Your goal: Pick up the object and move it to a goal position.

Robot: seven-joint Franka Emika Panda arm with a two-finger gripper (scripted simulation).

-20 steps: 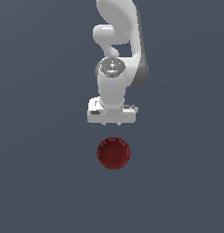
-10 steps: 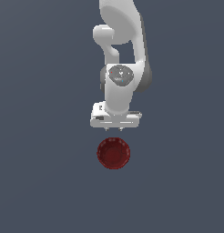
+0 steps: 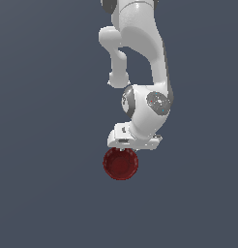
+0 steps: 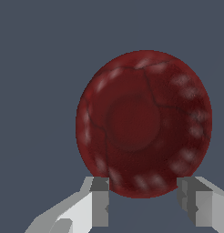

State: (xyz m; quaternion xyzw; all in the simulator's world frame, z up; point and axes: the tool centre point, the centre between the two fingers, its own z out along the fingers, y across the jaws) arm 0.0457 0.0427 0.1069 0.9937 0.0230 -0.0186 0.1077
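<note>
In the exterior view I see the bowl (image 3: 120, 164) just below frame centre, upright on the grey surface (image 3: 43, 145); the arm (image 3: 140, 53) comes down from the top edge to hang right over its far rim. On the wrist camera my tool (image 4: 143, 202) stands apart, one finger (image 4: 100, 202) left and one right of the bowl's (image 4: 143, 123) near rim; neither clearly touches it.

arm (image 3: 140, 63): bent down | claw (image 3: 125, 151): just above bowl (image 3: 120, 164) rim
</note>
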